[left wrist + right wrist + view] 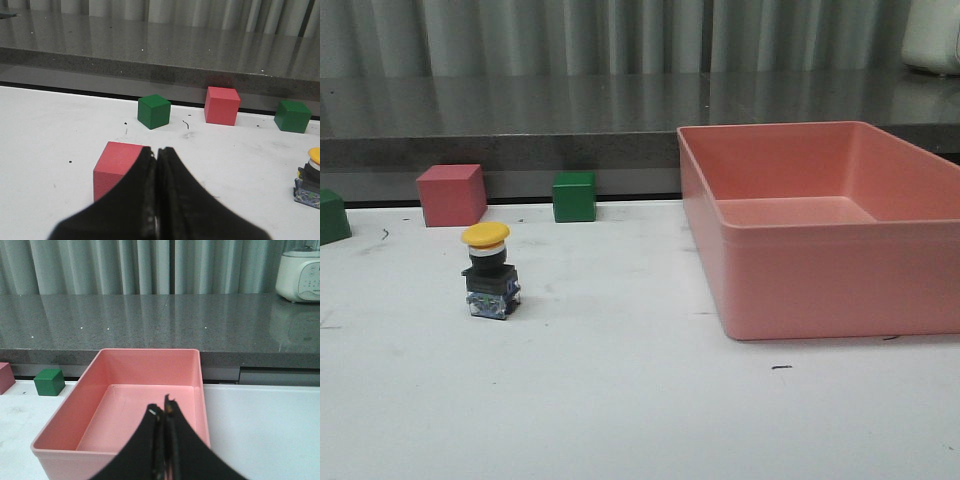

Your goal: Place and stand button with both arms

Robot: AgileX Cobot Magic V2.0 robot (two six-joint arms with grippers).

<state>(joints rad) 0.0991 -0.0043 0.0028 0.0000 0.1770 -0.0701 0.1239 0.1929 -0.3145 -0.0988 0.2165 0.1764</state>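
Pink plastic dominates the scene: the bin [820, 230], large and open-topped, sits on the white table [620, 400] and serves as the landmark. Well to the left of the bin, near the table's back edge, stand a pink cube [451, 194] and a green cube [574, 196]; another green cube [332, 216] shows farther from the bin at the frame's edge. The button [490, 270] stands upright well to the left of the bin and nearer the camera than the cubes, yellow cap up, apparently already standing. The left gripper [158, 155] has its fingers pressed together, empty, with the button off to one side; the right gripper [163, 415] is likewise closed and empty, looking over the bin. Judging from this, any further touch should be light and low on the black base, since a nudge to the cap could topple it.
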